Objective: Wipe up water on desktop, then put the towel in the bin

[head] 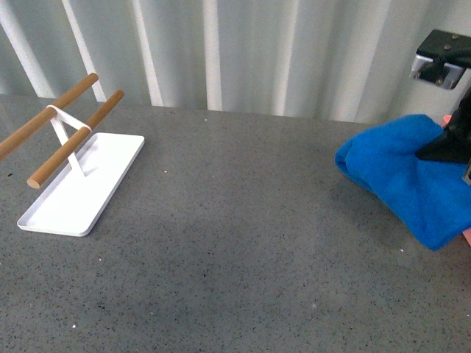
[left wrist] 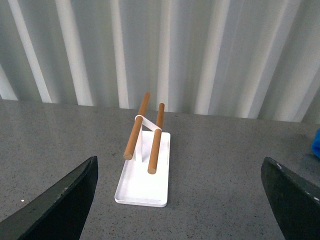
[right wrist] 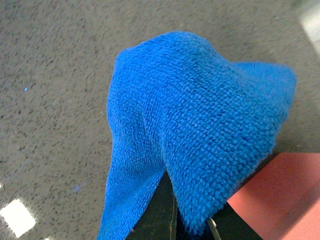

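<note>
The robot's right tool [head: 450,147], at 3 o'clock on the far right of the front view, is clenched on the bright blue towel [head: 397,176]. The cloth hangs bunched and draped from it over the dark speckled desk [head: 243,257] and throws a faint shadow on the surface at its 9 o'clock side. From the right wrist camera the towel [right wrist: 200,130] fills most of the picture and covers the tips of the dark fingers [right wrist: 160,215], which sit close together under the fabric. A corner of the salmon-pink bin [right wrist: 282,195] shows just beside the towel's hanging edge, lower than the cloth. The left tool [left wrist: 178,162] is released, its two dark fingers [left wrist: 65,205] spread wide and holding nothing above the desk. Well apart from the towel, at 9 o'clock in the front view, a flat white tray [head: 66,206] rests on the desk. Two wooden rods [head: 73,140] lie on a white stand rising from it. A pale ribbed wall [head: 257,51] runs along the desk's far edge at 12 o'clock.
</note>
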`<state>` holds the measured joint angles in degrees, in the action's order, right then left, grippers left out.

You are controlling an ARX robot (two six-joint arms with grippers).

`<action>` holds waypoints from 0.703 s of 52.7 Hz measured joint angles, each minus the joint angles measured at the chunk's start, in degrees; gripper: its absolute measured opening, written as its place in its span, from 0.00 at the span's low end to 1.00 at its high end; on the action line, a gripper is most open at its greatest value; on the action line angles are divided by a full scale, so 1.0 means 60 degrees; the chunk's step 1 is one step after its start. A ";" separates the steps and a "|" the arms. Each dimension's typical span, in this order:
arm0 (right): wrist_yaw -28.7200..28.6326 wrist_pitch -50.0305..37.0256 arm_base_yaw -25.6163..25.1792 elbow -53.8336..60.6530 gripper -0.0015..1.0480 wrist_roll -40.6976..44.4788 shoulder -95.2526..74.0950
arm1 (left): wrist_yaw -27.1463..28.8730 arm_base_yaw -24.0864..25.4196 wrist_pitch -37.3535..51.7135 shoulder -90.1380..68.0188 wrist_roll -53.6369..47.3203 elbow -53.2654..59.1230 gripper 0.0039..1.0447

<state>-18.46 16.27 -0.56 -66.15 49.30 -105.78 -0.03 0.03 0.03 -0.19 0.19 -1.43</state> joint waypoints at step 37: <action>-0.1180 0.0015 -0.3279 -0.2171 0.04 -0.3592 0.2896 | 0.0000 0.0000 0.0000 0.0000 0.0000 0.0000 0.94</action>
<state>-25.54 16.36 -20.23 -79.18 27.75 -88.40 -0.03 0.03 0.03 -0.19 0.19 -1.43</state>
